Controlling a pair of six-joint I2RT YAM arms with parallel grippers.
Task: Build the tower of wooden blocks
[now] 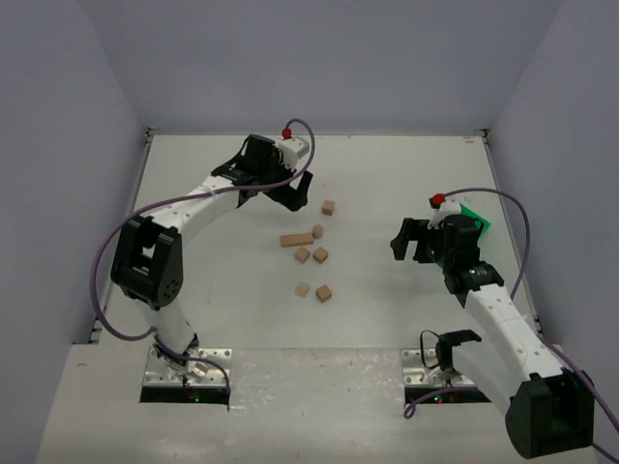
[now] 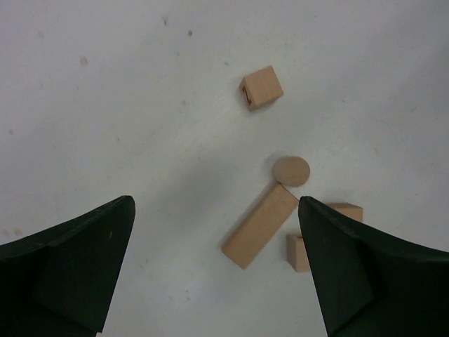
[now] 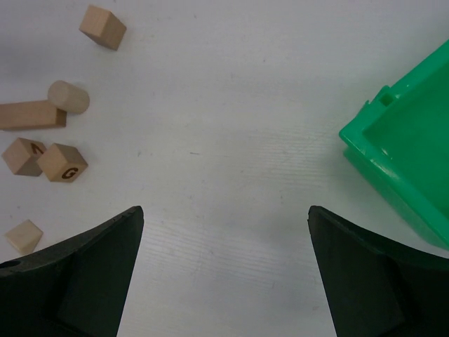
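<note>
Wooden blocks (image 1: 320, 255) lie scattered and unstacked at centre frame, a long bar (image 1: 296, 240) among them. The left gripper (image 1: 295, 198), upper centre, and the right gripper (image 1: 406, 246), beside the green bin (image 1: 479, 222) at right, gape wide, holding nothing.

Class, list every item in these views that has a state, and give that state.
left gripper, open, empty.
right gripper, open, empty.
wooden bar, lying flat, nothing on it.
cylinder, loose by the bar's end.
cubes, five, scattered singly, none stacked.
green bin, upright, visible part empty.
</note>
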